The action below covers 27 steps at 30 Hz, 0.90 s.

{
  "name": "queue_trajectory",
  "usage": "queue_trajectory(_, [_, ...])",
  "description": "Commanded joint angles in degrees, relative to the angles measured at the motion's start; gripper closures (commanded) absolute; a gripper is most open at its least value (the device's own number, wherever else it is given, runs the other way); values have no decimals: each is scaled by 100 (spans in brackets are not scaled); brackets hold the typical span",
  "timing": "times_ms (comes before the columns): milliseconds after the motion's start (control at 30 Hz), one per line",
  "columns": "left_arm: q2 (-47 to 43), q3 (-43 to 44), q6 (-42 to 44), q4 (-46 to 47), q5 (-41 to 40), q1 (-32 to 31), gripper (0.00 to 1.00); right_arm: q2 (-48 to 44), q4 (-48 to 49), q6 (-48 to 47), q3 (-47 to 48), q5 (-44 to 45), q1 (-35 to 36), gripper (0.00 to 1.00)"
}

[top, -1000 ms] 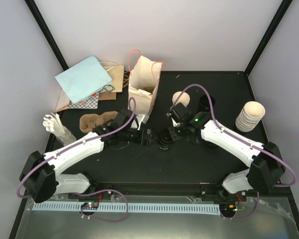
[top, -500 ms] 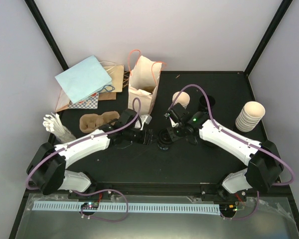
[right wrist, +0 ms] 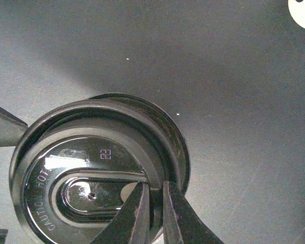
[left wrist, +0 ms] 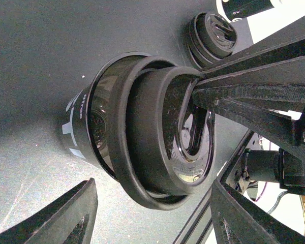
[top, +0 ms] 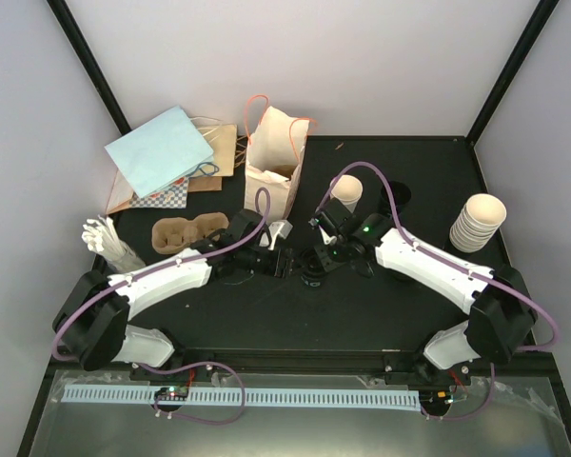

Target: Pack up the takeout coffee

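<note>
Right gripper (right wrist: 153, 190) clamped on rim of round black plastic lid (right wrist: 91, 173), on top of black cup (top: 314, 266) at centre of black table (top: 362, 309). Left gripper (left wrist: 153, 184) spread, straddling black cup. Open-topped cream paper cup (top: 346, 189) upright farther back.

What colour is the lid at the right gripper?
Glossy black lid; right wrist view shows it best.
</note>
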Motion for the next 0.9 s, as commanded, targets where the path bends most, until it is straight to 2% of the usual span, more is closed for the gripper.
queue_trajectory(0, [-23, -57, -2, 276, 155, 31, 37, 58, -34, -41, 200, 137, 78, 91])
queue_trajectory(500, [-290, -94, 35, 80, -41, 32, 37, 58, -59, -40, 187, 191, 126, 87])
queue_trajectory(867, [-392, -67, 81, -57, -154, 34, 36, -23, -35, -73, 148, 196, 125, 80])
